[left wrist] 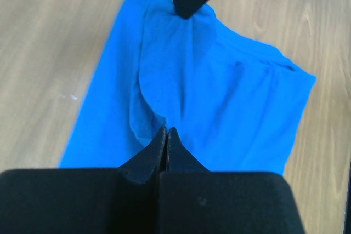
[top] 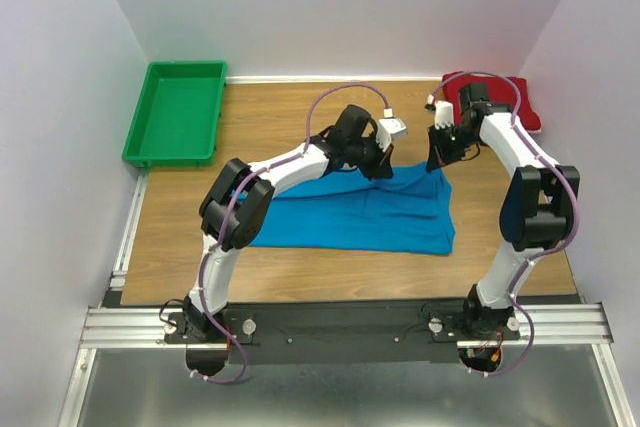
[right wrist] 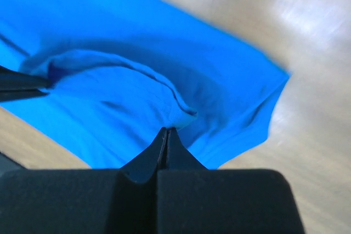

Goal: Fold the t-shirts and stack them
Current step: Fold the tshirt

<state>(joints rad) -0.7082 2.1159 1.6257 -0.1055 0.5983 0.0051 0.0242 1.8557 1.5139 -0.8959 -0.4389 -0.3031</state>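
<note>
On wooden counter (top: 300,267), bright blue cloth t-shirt (top: 370,215) mid-fold, far edge pinched by left jaws and right jaws; dark red cloth t-shirt (top: 527,110) far-right, seemingly folded; stacking pending.

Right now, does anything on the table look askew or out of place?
Nothing spilled or damaged. The blue t-shirt is puckered along its far edge, where the left gripper and right gripper each pinch a fold. The dark red t-shirt sits off in the far right corner, partly behind the right arm.

white left arm (top: 290,169) and right arm (top: 505,142), black joints, purple cables (top: 345,89) looped alongside, black pointed jaws.
</note>
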